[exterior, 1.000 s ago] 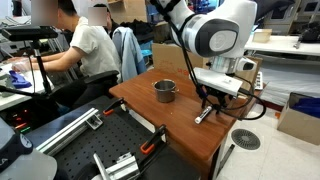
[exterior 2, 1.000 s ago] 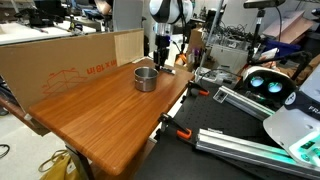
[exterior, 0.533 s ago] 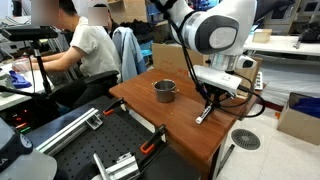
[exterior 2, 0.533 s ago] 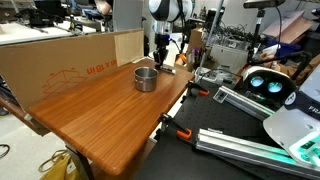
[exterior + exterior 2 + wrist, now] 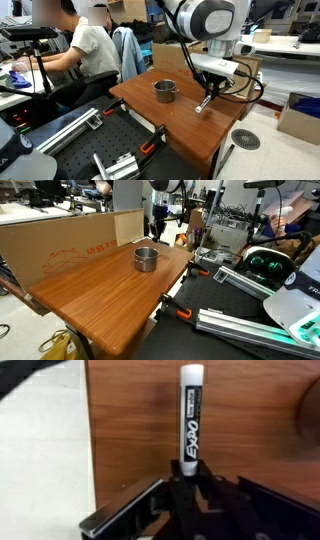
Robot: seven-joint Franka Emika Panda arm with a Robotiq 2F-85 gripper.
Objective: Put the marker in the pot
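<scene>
The marker (image 5: 193, 415) is sticking straight out of the end effector (image 5: 196, 478), whose jaws are closing tightly on one end of it. Its white body and printed label are showing against the wooden desk (image 5: 130, 420). In an exterior view the marker (image 5: 203, 104) is hanging tilted under the end effector (image 5: 207, 96), near the desk's edge; I cannot tell whether its tip is touching the wood. The pot (image 5: 164, 91) is standing upright on the desk, apart from the marker.
</scene>
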